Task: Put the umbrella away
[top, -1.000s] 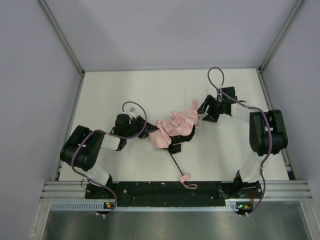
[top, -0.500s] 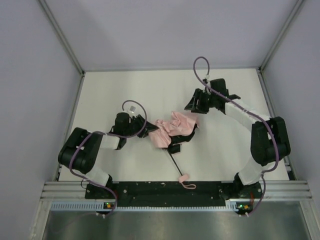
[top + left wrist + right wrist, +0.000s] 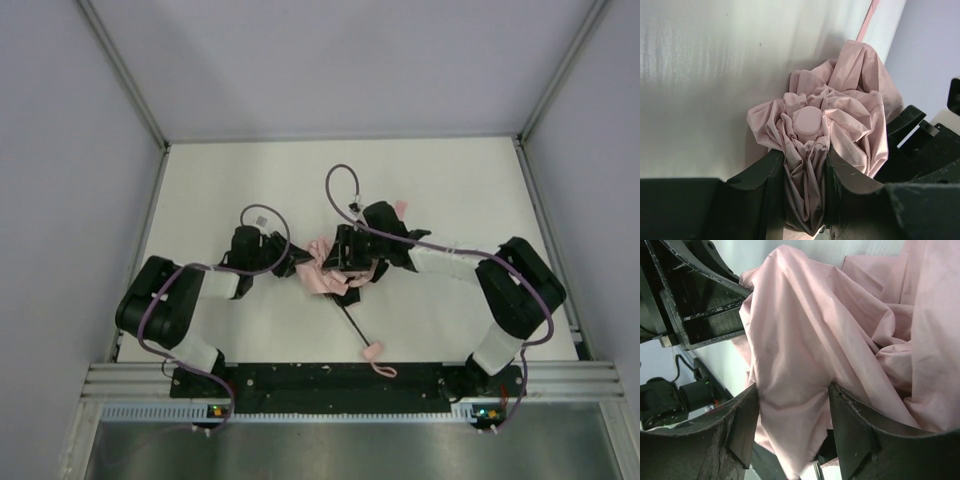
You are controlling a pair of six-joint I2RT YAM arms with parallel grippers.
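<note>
1. Left gripper (image 3: pixel 804 170): you have it clamped on the umbrella (image 3: pixel 850 120) at its cap end, mid-way across the table (image 3: pixel 250 180).
2. Your right gripper (image 3: pixel 792 405) straddles loose canopy (image 3: pixel 805 340); you cannot tell whether it grips.
3. With the fabric bunched and the shaft (image 3: pixel 350 325) out, you have nothing wrapped or stowed yet.

Readable text: none could be read in any view.
Small white square tag (image 3: pixel 262 215) on the left arm: the marks on it were too small to read.
Cloth of the pale pink fabric umbrella (image 3: pixel 840 125): it was plain in both wrist views.
Small green and orange lamps (image 3: pixel 213 410) on the grey front rail (image 3: pixel 330 410): they were lit, but any lettering was not legible.
</note>
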